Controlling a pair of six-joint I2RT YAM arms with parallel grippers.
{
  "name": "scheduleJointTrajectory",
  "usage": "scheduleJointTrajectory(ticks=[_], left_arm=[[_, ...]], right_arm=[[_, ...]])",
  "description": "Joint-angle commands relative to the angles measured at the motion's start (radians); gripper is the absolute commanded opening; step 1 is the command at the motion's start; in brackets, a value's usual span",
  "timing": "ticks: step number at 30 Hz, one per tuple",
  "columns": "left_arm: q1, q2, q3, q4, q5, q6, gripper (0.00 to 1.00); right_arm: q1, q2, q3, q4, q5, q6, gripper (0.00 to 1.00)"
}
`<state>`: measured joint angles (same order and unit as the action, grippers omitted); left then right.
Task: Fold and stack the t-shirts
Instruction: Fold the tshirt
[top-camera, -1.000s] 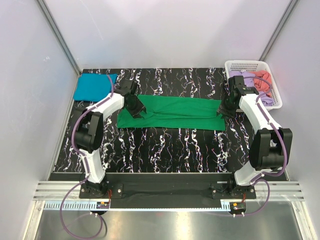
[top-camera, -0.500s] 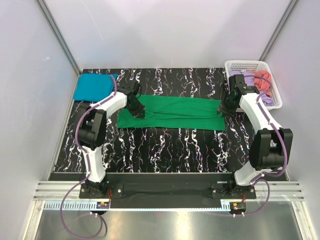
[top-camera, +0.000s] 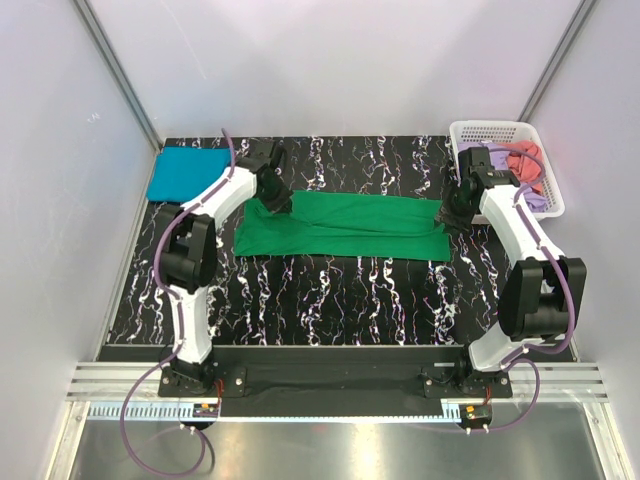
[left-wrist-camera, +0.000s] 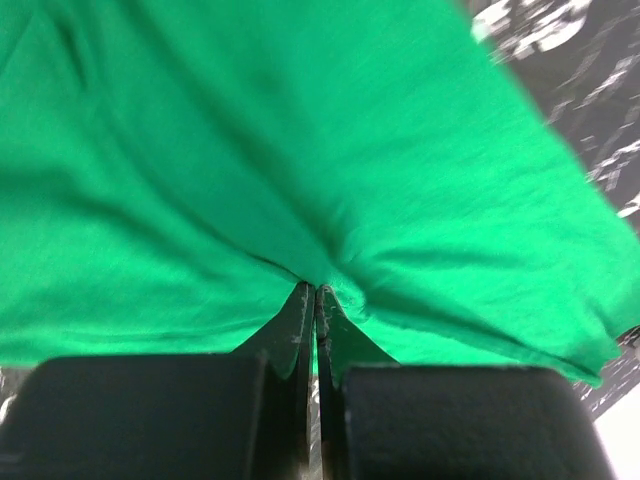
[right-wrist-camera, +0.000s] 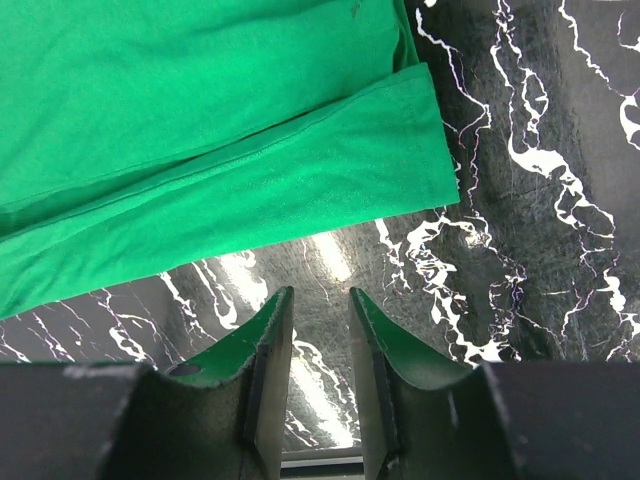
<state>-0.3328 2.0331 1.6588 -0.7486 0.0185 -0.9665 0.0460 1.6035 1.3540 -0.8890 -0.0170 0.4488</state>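
Observation:
The bright green t-shirt (top-camera: 350, 228) lies as a long flat strip across the middle of the black marbled table. My left gripper (top-camera: 277, 203) is at its far left end, shut on a pinch of the green cloth (left-wrist-camera: 300, 150), which puckers at the fingertips of that gripper (left-wrist-camera: 315, 290). My right gripper (top-camera: 452, 215) hovers at the shirt's right end, open, over bare table just off the green hem (right-wrist-camera: 200, 150), with nothing inside this gripper (right-wrist-camera: 318, 295). A teal-blue t-shirt (top-camera: 185, 172) lies folded at the back left.
A white lattice basket (top-camera: 490, 127) stands at the back right corner, holding a lilac t-shirt (top-camera: 480, 157) and a coral t-shirt (top-camera: 525, 160). White walls close in the table on three sides. Both arm bases sit at the near edge.
My left gripper has shifted toward the back of the table and shut on the green shirt's left end. The right arm has barely moved.

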Motion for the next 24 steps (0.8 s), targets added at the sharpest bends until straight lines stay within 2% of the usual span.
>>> scheduleJointTrajectory(ticks=[1, 4, 5, 6, 9, 10, 12, 15, 16, 20, 22, 24], left_arm=[[-0.003, 0.032, 0.091, 0.075, -0.037, 0.067, 0.02], [-0.002, 0.097, 0.146, 0.147, -0.002, 0.12, 0.1], [-0.002, 0.122, 0.179, 0.144, 0.001, 0.142, 0.13], [-0.002, 0.143, 0.211, 0.111, -0.015, 0.152, 0.21], [0.006, 0.214, 0.301, 0.066, -0.043, 0.196, 0.25], [0.011, 0.217, 0.315, 0.06, -0.043, 0.204, 0.32], [0.02, 0.199, 0.343, 0.045, -0.052, 0.248, 0.34], [0.021, 0.115, 0.354, 0.003, -0.126, 0.336, 0.43], [0.024, 0.084, 0.34, -0.006, -0.146, 0.353, 0.49], [0.043, -0.048, 0.184, -0.092, -0.204, 0.385, 0.52], [0.051, -0.161, 0.006, -0.1, -0.218, 0.384, 0.52], [0.055, -0.285, -0.135, -0.022, -0.155, 0.382, 0.52]], right_arm=[[0.0, -0.001, 0.05, -0.005, 0.011, -0.009, 0.36], [0.0, 0.007, 0.06, -0.011, 0.011, -0.007, 0.36], [0.0, 0.01, 0.063, -0.016, 0.011, -0.006, 0.36], [0.0, 0.009, 0.066, -0.018, 0.011, -0.005, 0.36], [0.0, 0.007, 0.082, -0.031, 0.011, -0.005, 0.36], [0.002, 0.003, 0.091, -0.036, 0.035, -0.004, 0.36], [0.0, -0.002, 0.097, -0.041, 0.037, -0.004, 0.36], [0.002, 0.001, 0.115, -0.05, 0.038, -0.002, 0.36], [0.002, 0.006, 0.123, -0.053, 0.038, 0.002, 0.36], [0.002, 0.032, 0.111, -0.041, 0.02, 0.008, 0.36], [0.003, 0.045, 0.076, -0.027, -0.021, 0.03, 0.37], [0.008, 0.042, 0.037, 0.018, -0.049, 0.051, 0.37]])
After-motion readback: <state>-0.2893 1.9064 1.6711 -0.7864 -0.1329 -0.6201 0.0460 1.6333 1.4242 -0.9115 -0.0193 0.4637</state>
